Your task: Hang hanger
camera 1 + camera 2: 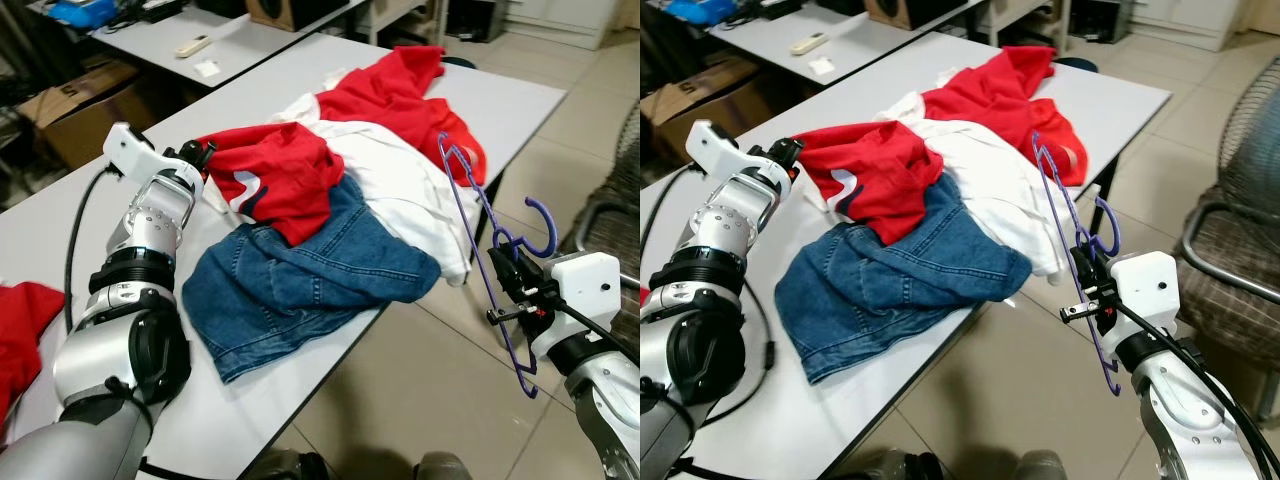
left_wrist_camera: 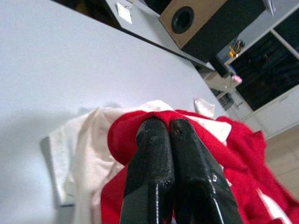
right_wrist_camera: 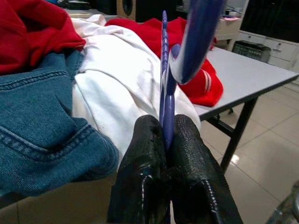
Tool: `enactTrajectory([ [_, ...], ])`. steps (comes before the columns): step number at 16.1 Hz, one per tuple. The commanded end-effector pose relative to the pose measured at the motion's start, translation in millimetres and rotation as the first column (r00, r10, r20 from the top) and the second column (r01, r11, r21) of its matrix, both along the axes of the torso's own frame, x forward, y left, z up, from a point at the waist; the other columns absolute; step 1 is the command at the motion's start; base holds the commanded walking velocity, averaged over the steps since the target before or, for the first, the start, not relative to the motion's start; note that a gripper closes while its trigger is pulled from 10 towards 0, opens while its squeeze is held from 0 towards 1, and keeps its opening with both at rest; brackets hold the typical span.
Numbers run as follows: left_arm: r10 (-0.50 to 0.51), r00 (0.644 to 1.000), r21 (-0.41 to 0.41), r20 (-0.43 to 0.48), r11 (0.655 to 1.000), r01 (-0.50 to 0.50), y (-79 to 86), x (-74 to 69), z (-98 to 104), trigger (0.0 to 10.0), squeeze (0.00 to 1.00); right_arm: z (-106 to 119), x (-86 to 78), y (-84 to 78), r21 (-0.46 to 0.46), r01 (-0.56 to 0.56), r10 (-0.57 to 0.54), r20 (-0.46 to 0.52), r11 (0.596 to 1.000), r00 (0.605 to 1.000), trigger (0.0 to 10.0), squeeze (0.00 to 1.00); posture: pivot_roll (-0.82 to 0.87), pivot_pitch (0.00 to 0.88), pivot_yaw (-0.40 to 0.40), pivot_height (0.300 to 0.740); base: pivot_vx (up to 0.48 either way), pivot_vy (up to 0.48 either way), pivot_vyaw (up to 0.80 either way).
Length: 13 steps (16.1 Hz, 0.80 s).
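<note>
A: Left eye view first, biggest thing?

B: 1 grey table [image 1: 120, 420], running from 7 o'clock up toward 1 o'clock. On it lies a heap of clothes: blue jeans [image 1: 300, 280] nearest, a white garment [image 1: 400, 190] at about 2 o'clock from them, and a red shirt [image 1: 270, 175] draped over both.

A: And the arms?

B: 2 in view. The left gripper [image 1: 198, 152] sits at 9 o'clock of the heap, against the red shirt's edge; in the left wrist view its 2 fingers [image 2: 152, 154] are closed on the red cloth.

A: The hanger?

B: The purple hanger [image 1: 480, 215] is off the table's edge at 3 o'clock, above the tiled floor, standing on end. The right gripper [image 3: 167, 140] pinches its thin frame tightly.
</note>
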State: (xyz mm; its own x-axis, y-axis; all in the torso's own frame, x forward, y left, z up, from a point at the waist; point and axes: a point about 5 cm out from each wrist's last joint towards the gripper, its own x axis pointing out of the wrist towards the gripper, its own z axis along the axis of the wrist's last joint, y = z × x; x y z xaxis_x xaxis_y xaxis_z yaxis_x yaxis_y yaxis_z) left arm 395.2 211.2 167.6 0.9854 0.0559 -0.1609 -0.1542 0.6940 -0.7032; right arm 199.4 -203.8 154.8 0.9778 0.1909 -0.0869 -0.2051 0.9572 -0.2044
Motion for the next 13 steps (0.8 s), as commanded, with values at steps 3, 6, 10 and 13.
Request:
enactTrajectory([
  [3,-0.170,0.984,0.315,0.048,0.938,0.146,1.1,-1.8,9,10.0,0.00,1,1.2,0.3,-0.001,-0.011,0.011,0.004,1.000,1.000,10.0,0.00,-0.28,0.000,0.188,0.740,0.000,0.000,0.00],
  [6,-0.289,0.952,0.577,0.099,0.796,0.182,-1.5,0.1,27,10.0,1.00,1,1.3,0.4,-0.006,-0.014,0.014,0.002,1.000,1.000,10.0,0.00,-0.28,0.000,0.188,0.740,0.000,0.000,0.00],
  [10,-0.573,0.806,0.603,0.152,0.700,0.384,-36.1,-2.6,44,10.0,1.00,0,-0.1,0.2,-0.006,-0.012,0.012,-0.003,1.000,1.000,10.0,0.00,-0.29,0.000,0.193,0.740,0.000,0.000,0.00],
  [13,-0.692,0.707,0.541,0.146,0.654,0.529,-60.1,-7.3,43,10.0,1.00,0,-0.3,0.4,-0.007,-0.011,0.011,-0.006,1.000,1.000,10.0,0.00,-0.29,0.000,0.193,0.740,0.000,0.000,0.00],
])
